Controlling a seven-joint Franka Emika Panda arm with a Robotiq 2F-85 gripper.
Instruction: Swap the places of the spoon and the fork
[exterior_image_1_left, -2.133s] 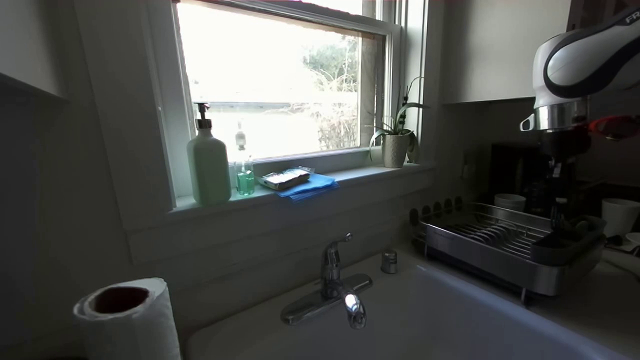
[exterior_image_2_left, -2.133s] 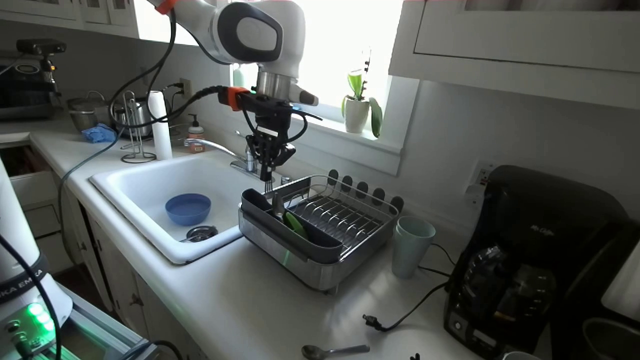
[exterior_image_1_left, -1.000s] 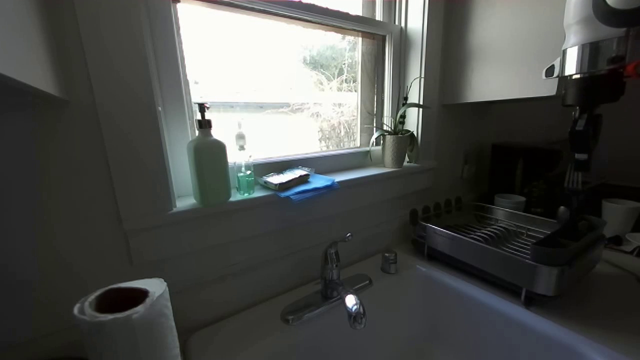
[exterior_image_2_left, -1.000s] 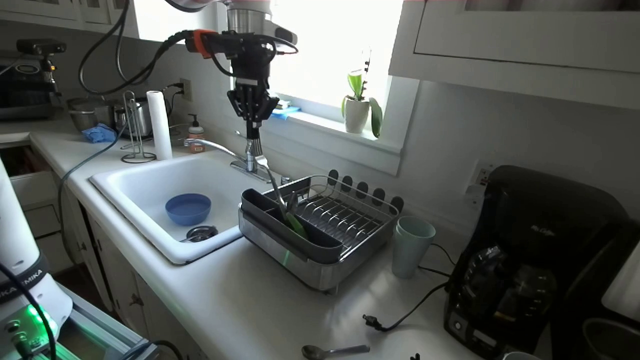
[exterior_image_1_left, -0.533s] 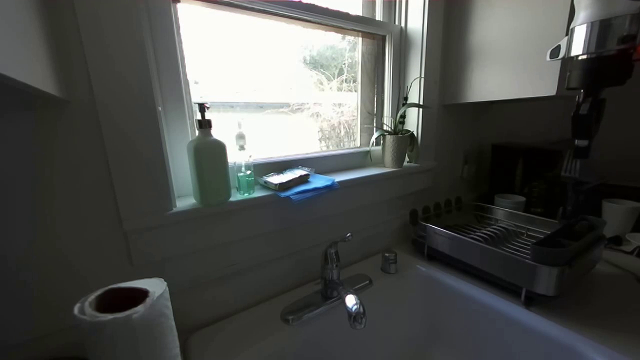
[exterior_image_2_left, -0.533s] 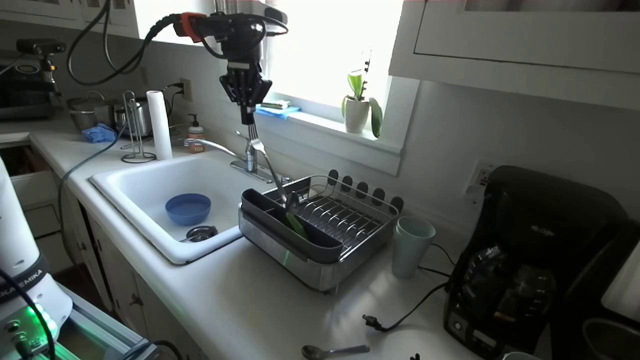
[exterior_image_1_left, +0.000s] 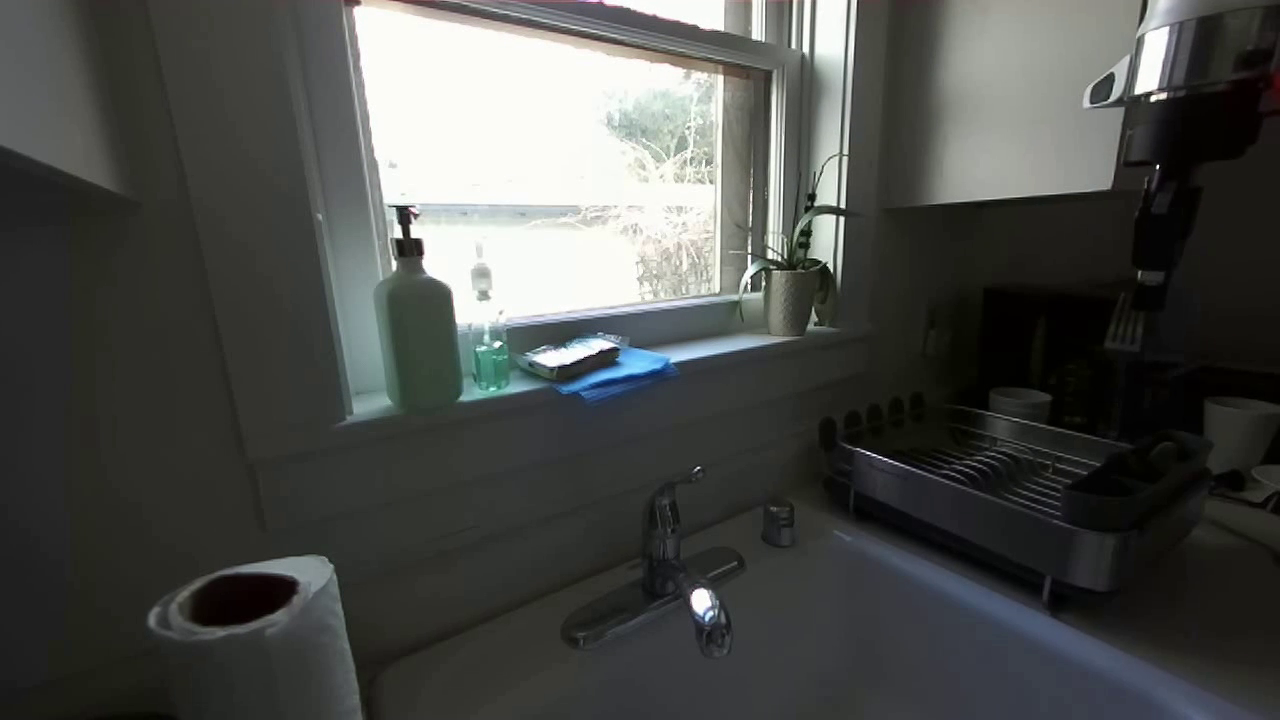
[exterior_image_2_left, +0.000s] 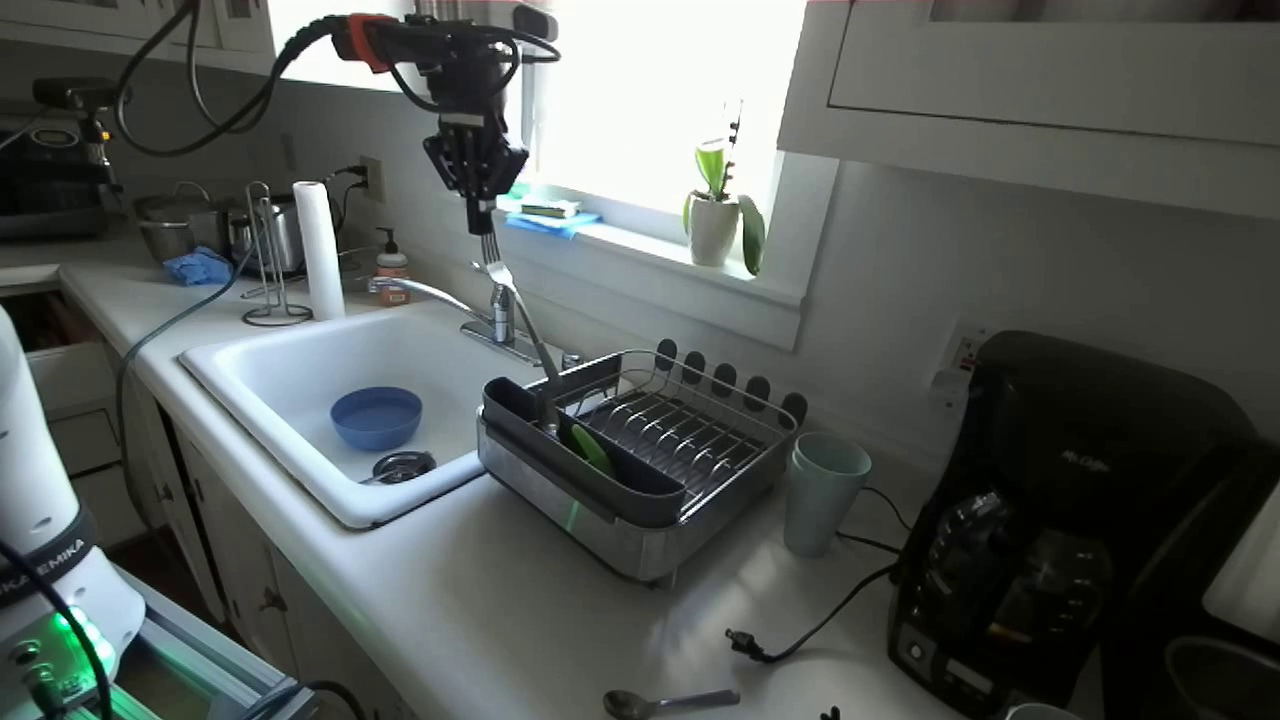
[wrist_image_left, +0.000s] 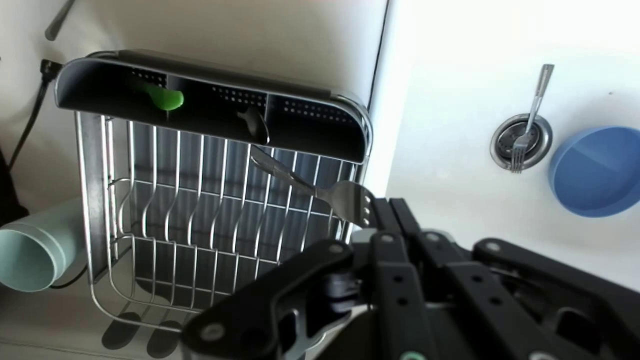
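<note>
My gripper (exterior_image_2_left: 481, 222) is shut on the tines of a metal fork (exterior_image_2_left: 527, 325) and holds it above the dish rack, handle hanging down at a slant. In the wrist view the fork (wrist_image_left: 345, 200) runs from the fingertips (wrist_image_left: 390, 204) toward the cutlery caddy (wrist_image_left: 310, 90); its tine ends are hidden by the fingers. The gripper (exterior_image_1_left: 1150, 288) and fork (exterior_image_1_left: 1126, 328) also show in an exterior view. A spoon (exterior_image_2_left: 670, 704) lies on the counter in front of the rack; only its handle (wrist_image_left: 59, 21) shows in the wrist view.
The caddy holds a green-handled utensil (wrist_image_left: 167, 99) and a metal spoon-like utensil (wrist_image_left: 257, 126). Another fork (wrist_image_left: 532, 112) lies over the sink drain beside a blue bowl (wrist_image_left: 597, 172). Cups (exterior_image_2_left: 825, 495) and a coffee maker (exterior_image_2_left: 1060, 520) stand beyond the rack; a faucet (exterior_image_2_left: 500, 310) stands behind.
My gripper has risen from the caddy, lifting the fork up out of it, and has drifted left in an exterior view. The spoon on the counter has not moved.
</note>
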